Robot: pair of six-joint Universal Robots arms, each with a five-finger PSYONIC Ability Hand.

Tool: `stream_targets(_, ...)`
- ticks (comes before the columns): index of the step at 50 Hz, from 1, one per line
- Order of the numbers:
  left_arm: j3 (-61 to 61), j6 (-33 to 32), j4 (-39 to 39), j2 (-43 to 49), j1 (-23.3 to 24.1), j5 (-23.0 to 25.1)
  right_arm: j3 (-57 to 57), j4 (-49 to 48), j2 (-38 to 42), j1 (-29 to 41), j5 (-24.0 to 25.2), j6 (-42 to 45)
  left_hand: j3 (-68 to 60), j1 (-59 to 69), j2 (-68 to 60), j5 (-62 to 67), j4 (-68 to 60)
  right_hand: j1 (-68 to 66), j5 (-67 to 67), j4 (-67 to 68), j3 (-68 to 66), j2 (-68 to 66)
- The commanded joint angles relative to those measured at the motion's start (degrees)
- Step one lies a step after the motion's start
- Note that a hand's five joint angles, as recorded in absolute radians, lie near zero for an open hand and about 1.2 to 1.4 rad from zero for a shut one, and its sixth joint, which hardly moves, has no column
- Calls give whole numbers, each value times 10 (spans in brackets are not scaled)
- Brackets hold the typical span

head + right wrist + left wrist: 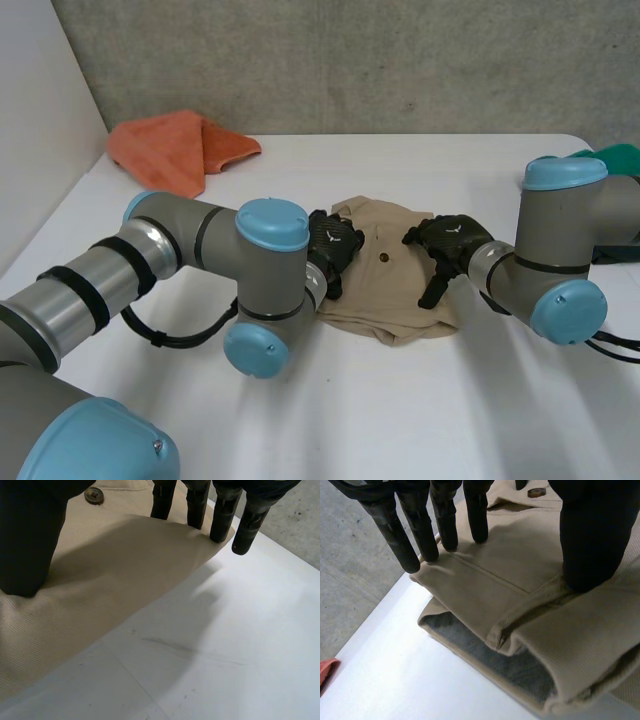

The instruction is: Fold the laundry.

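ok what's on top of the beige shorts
The left hand presses the left edge of the beige shorts, the right hand the right edge, both with straight fingers; a brown button shows between them. Cloth under their palms is covered.

No readable text. Tiny white marks [333, 238] on left robot hand [340, 250] and right robot hand [442, 240] were illegible.

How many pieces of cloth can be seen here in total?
3. A beige garment lies at the middle of the table; an orange cloth lies at the far left; a green cloth shows at the right, mostly hidden behind the right arm.
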State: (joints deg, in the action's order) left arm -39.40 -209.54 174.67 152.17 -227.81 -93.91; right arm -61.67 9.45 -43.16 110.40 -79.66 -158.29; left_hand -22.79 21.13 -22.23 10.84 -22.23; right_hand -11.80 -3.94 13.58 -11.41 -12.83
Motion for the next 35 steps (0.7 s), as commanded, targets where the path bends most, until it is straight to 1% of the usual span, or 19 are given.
stream_targets(1, 2, 1, 1, 2, -4, 12, 3, 0, 4, 0, -1, 2, -5, 22, -11, 25, -11, 18, 39, -36, 14, 28)
stream_targets(4, -2, 2, 1, -1, -7, 13, 7, 0, 4, 0, -1, 1, -4, 20, -9, 23, -9, 18, 39, -36, 14, 28)
stream_targets(6, -7, 6, 1, -12, -7, 10, 7, -1, -7, 0, -2, -2, 20, -3, 14, 0, 14, 18, 39, -36, 14, 28)
stream_targets(9, -14, 12, 1, -35, -7, 10, 2, -5, -41, 0, -11, -7, 35, -18, 29, -15, 29, 18, 39, -36, 14, 28)
stream_targets(12, -46, 47, 7, -106, -8, 11, -23, -22, -90, 1, -16, -9, 37, -20, 31, -17, 31, 18, 39, -36, 14, 28)
stream_targets(13, -51, 53, 9, -115, -9, 12, -39, -33, -111, 1, -16, -9, 37, -20, 31, -17, 31, 18, 39, -36, 14, 28)
stream_targets(14, -64, 74, 19, -148, -9, 12, -49, -39, -120, 2, -16, -9, 38, -22, 33, -19, 33, 18, 39, -36, 14, 28)
stream_targets(15, -68, 80, 22, -158, -8, 13, -77, -57, -143, 2, -15, -9, 38, -22, 33, -19, 33, 18, 39, -36, 14, 28)
stream_targets(16, -80, 95, 25, -185, -9, 14, -84, -62, -149, 3, -15, -9, 47, -30, 41, -27, 41, 18, 39, -36, 14, 28)
stream_targets(17, -91, 104, 26, -205, -9, 16, -119, -82, -172, 4, -16, -8, 52, -35, 46, -32, 46, 18, 39, -36, 14, 28)
stream_targets(18, -100, 107, 27, -218, -9, 17, -130, -87, -177, 4, -16, -9, 52, -35, 46, -32, 46, 18, 39, -36, 14, 28)
stream_targets(21, -134, 114, 27, -256, -7, 26, -216, -123, -212, 24, -11, -9, 55, -39, 49, -36, 50, 18, 39, -36, 14, 28)
stream_targets(23, -166, 115, 25, -288, -11, 49, -264, -158, -223, 39, -10, -9, 57, -40, 51, -37, 51, 18, 39, -36, 14, 28)
stream_targets(27, -238, 136, 23, -355, -29, 126, -335, -224, -226, 55, -10, -6, 57, -40, 51, -37, 51, 18, 39, -36, 14, 28)
stream_targets(28, -248, 141, 23, -364, -31, 139, -358, -252, -226, 60, -10, -6, 57, -40, 51, -37, 51, 18, 39, -36, 14, 28)
stream_targets(29, -269, 156, 23, -383, -34, 169, -368, -267, -224, 62, -10, -6, 57, -40, 51, -37, 51, 18, 39, -36, 14, 28)
stream_targets(30, -277, 164, 23, -391, -36, 180, -373, -276, -222, 67, -10, -6, 57, -40, 51, -37, 51, 18, 39, -36, 14, 28)
stream_targets(31, -293, 180, 23, -407, -40, 207, -383, -298, -214, 75, -10, -5, 58, -42, 53, -39, 53, 18, 39, -36, 14, 28)
stream_targets(35, -320, 212, 18, -433, -56, 247, -383, -340, -175, 89, -18, 3, 63, -47, 58, -44, 58, 18, 39, -36, 14, 28)
